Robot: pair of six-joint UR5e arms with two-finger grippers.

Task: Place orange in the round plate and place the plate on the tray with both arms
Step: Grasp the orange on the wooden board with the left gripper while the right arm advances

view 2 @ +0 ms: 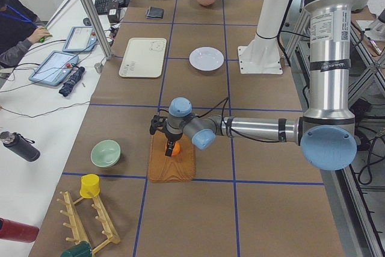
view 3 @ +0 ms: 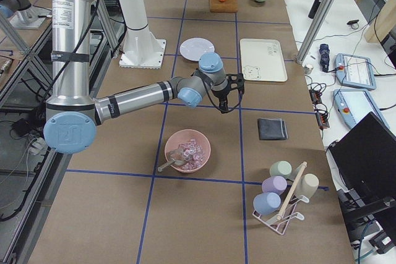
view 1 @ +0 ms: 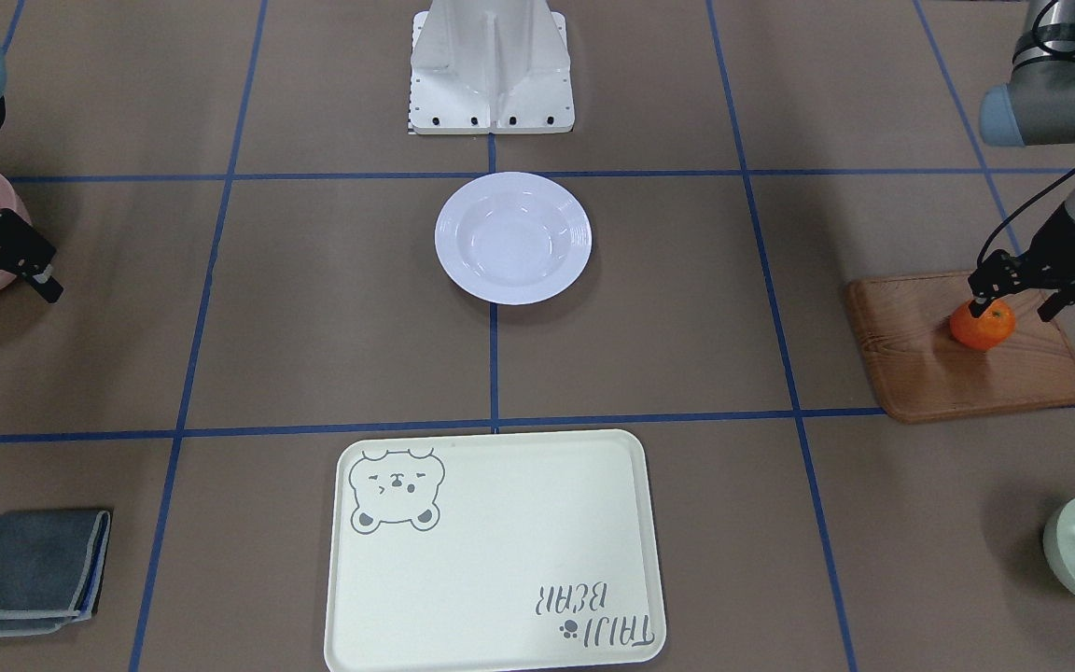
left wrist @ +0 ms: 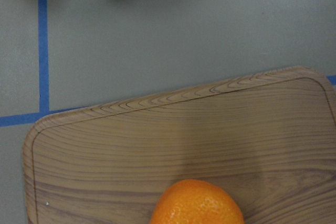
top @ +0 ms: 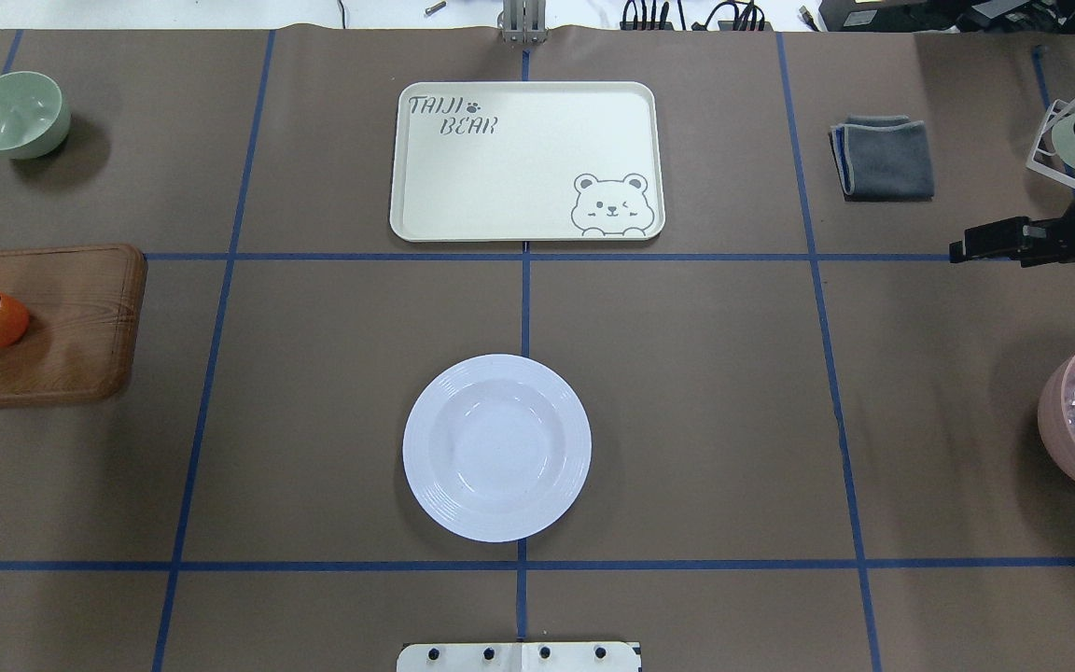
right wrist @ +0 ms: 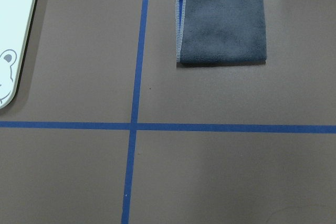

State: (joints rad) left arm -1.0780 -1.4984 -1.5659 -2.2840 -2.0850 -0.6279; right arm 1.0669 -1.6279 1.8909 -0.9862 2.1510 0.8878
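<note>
We see the orange (view 1: pixel 983 325), small and bright, on the wooden board (view 1: pixel 920 373) at the left end of the brown, blue-taped counter (view 1: pixel 687 327), our left tool (view 1: pixel 1013 303) spread just above it. The round plate (view 1: pixel 512 238) sits mid-counter; the right tool (view 1: pixel 10 297) is spread too.

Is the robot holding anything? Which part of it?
Nothing yet, it seems. The left gripper hangs open over the orange, which lies on the wooden board. The right gripper is empty.

Orange (view 1: pixel 983 327) on board (view 1: pixel 911 373), left of plate (view 1: pixel 512 238)
</note>
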